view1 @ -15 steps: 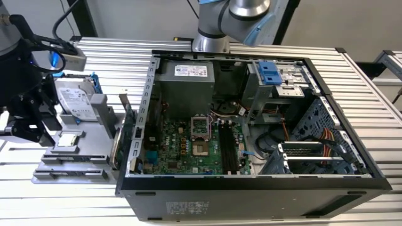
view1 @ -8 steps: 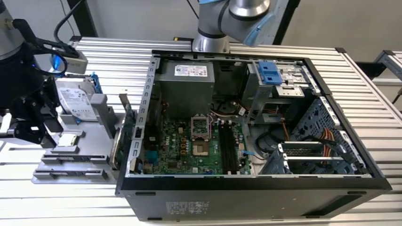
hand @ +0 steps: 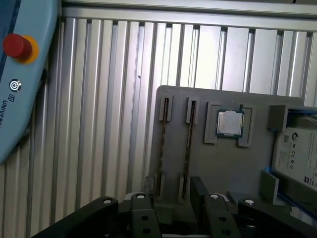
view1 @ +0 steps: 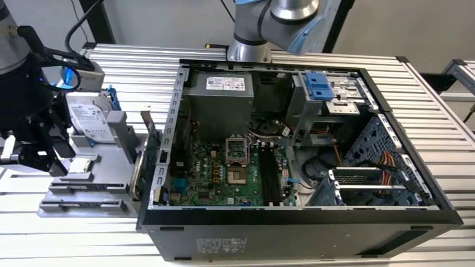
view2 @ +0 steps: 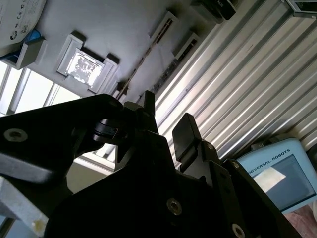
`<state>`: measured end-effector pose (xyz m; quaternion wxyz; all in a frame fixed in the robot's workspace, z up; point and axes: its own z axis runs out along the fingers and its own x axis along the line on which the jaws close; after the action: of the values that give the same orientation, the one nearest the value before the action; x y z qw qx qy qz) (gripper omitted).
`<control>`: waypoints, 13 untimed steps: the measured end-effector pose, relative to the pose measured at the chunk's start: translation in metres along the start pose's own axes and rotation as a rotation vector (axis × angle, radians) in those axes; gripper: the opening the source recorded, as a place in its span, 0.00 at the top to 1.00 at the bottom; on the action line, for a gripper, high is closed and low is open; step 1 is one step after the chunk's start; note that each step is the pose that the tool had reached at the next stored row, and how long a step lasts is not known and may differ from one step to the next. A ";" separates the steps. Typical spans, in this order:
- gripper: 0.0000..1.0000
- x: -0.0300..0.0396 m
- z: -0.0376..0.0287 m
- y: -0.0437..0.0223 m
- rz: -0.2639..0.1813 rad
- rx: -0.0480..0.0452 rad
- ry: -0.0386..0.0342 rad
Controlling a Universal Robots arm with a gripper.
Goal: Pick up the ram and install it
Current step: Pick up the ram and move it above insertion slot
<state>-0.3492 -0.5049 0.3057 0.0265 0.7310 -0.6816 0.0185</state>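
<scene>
Ram (hand: 188, 144) — in the first wrist view, on edge in the grey tray's (hand: 218, 168) slot beside the processor chip (hand: 229, 123); gripper (hand: 168, 193) points down over its end, fingers apart — at nine o'clock of the computer case (view1: 297, 222) in the exterior view.

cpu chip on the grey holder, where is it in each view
Exterior view: cpu chip on the grey holder at the exterior view's left, in front of the hard drive.
Second wrist view: cpu chip in its recess, near the hard drive's corner.
First wrist view: cpu chip between the narrow slots and the hard drive.
Shared landmark: the hard drive.
</scene>
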 end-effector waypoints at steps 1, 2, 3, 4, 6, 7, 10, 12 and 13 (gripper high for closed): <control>0.00 0.0000 0.0001 0.0000 0.000 0.0000 -0.0001; 0.00 0.0000 0.0001 0.0000 0.000 -0.0001 -0.0002; 0.00 0.0000 0.0001 0.0000 0.000 -0.0002 -0.0002; 0.00 -0.0001 0.0002 0.0000 0.000 -0.0002 -0.0002; 0.00 -0.0001 0.0012 -0.0001 0.000 0.0001 -0.0005; 0.00 -0.0001 0.0016 -0.0001 0.000 -0.0001 -0.0003; 0.00 -0.0003 0.0031 -0.0002 0.000 -0.0003 -0.0001; 0.00 -0.0005 0.0040 -0.0001 0.000 -0.0002 -0.0001; 0.00 -0.0005 0.0044 -0.0001 0.000 -0.0002 -0.0001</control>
<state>-0.3492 -0.5047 0.3012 0.0266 0.7310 -0.6816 0.0184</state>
